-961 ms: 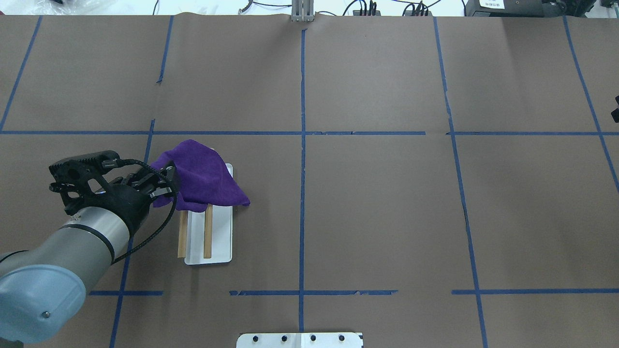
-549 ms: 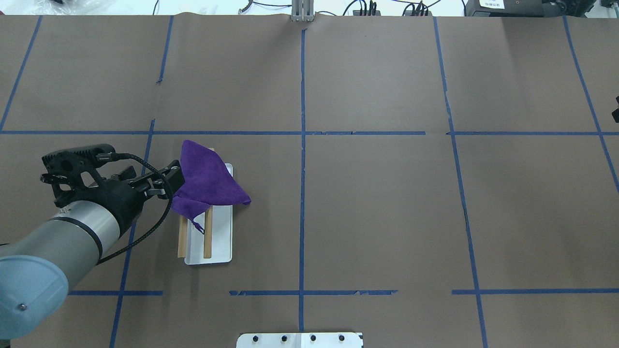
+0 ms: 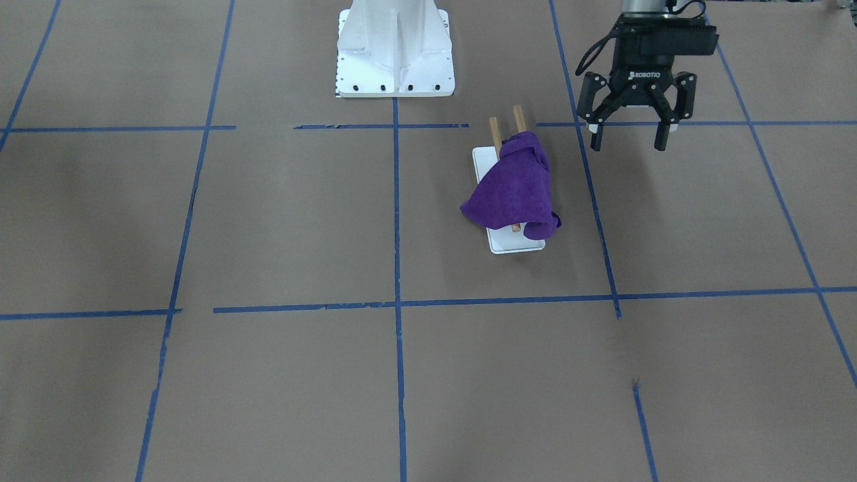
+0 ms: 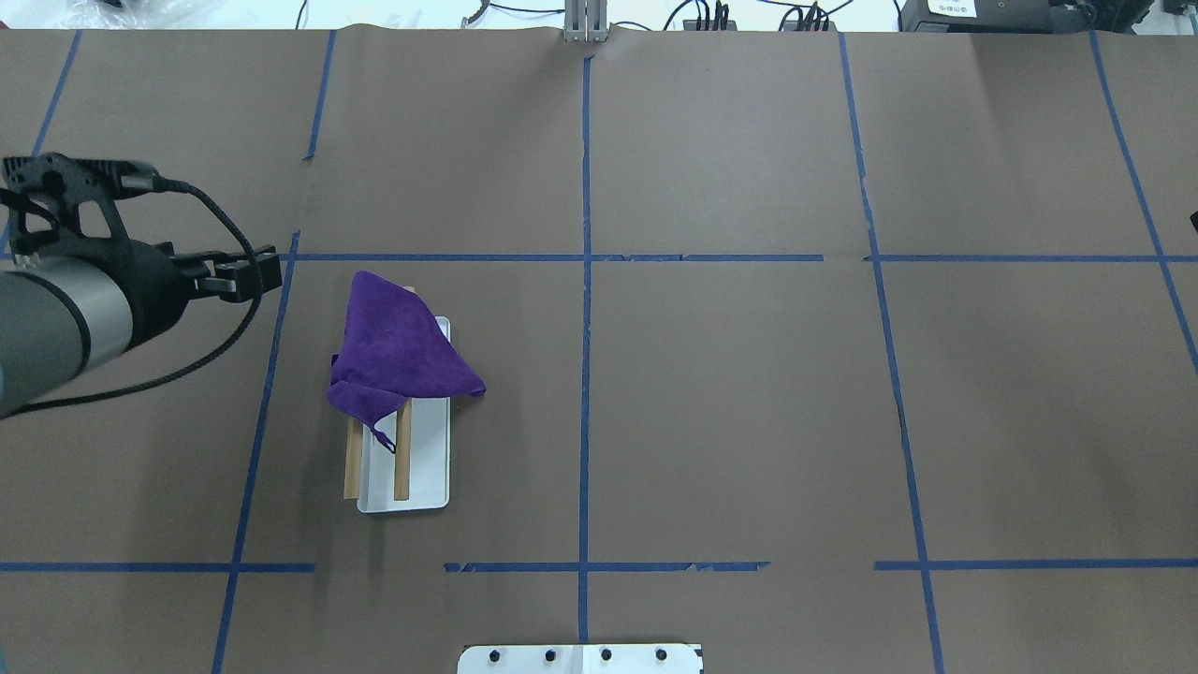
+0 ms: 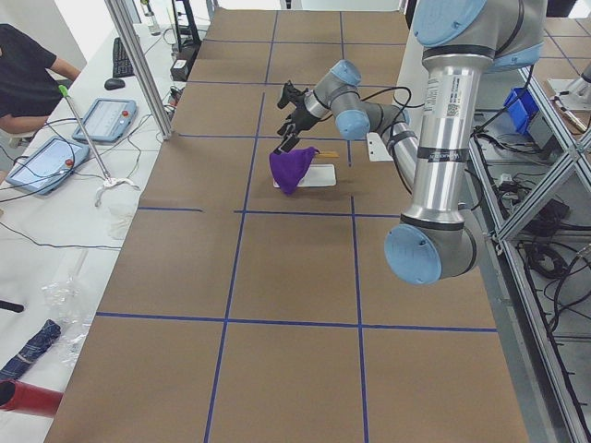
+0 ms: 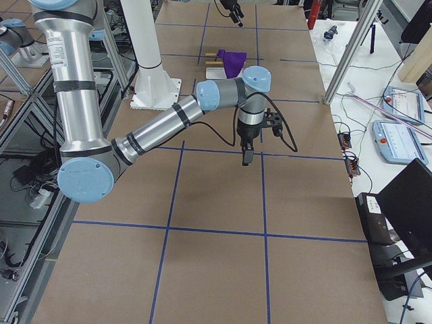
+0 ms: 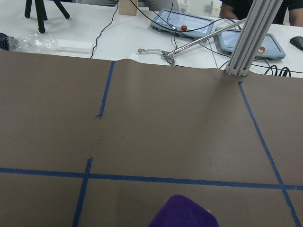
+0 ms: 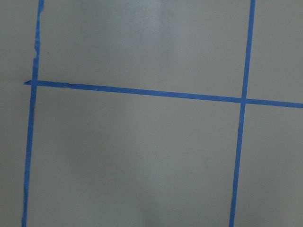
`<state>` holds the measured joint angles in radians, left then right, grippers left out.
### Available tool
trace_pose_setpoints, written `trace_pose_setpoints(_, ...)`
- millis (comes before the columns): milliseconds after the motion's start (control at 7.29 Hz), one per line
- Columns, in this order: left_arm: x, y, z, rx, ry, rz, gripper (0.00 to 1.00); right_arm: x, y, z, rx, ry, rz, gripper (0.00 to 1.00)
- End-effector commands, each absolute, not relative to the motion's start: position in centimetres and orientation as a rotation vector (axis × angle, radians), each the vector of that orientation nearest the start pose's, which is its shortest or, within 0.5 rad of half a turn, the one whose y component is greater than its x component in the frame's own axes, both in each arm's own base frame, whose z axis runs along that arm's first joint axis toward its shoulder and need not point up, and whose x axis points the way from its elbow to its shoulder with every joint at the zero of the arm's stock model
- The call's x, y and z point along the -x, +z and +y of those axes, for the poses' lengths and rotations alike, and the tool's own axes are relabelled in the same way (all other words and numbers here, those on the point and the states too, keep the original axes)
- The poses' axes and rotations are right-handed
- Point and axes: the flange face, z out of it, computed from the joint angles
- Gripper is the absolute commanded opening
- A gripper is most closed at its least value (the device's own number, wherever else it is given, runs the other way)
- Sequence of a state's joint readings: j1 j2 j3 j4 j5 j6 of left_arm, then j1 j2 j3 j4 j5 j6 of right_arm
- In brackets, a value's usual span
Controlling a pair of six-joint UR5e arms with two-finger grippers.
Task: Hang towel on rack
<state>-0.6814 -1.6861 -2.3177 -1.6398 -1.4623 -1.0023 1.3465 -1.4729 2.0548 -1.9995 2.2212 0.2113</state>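
The purple towel [image 4: 398,351] lies draped over the far end of the rack and hangs down on both sides; it also shows in the front view [image 3: 515,187] and at the bottom edge of the left wrist view [image 7: 184,217]. The rack's two wooden dowels [image 4: 402,463] stick out bare at the near end over its white base [image 4: 426,468]. My left gripper [image 3: 629,138] is open and empty, raised above the table and well apart from the towel, to its left in the overhead view [image 4: 262,273]. My right gripper [image 6: 246,158] points down at the table far from the rack; I cannot tell whether it is open.
The white bolted robot pedestal [image 3: 395,53] stands at the table's near edge, right of the rack. Blue tape lines [image 4: 585,281] cross the brown table cover. Tablets [image 5: 102,120] and a seated person [image 5: 28,74] are beyond the far edge.
My left gripper has let go of the towel and drawn back to the left and farther away. The towel's released corner has dropped onto the dowels.
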Motion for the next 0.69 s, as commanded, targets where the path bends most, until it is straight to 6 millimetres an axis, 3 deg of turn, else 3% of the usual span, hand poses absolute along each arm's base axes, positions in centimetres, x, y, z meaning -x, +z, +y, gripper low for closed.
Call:
trace_pose_setpoints(0,-21.7,27.4,-41.7,-0.449,-0.019,0.658,1.00,2.8,44.1,-48.0,0.012,-0.039,-0.670,1.00)
trace_pose_setpoints(137,-18.8,27.6,-43.8,-0.424,0.035,0.639,1.00,0.9,44.9,-48.1,0.017,-0.005,-0.693,1.00)
trace_pose_setpoints(275,-15.5,28.9,-47.1,-0.366,0.062,0.618,1.00,-2.0,47.7,-48.7,0.025,-0.035,-0.771,1.00)
trace_pose_setpoints(412,-12.2,31.1,-50.7,-0.313,0.109,0.599,1.00,-4.4,51.9,-48.9,0.026,-0.106,-0.817,1.00)
trace_pose_setpoints(549,-9.3,33.7,-52.5,-0.277,0.163,0.622,1.00,-7.3,55.1,-49.0,0.017,-0.134,-0.833,1.00)
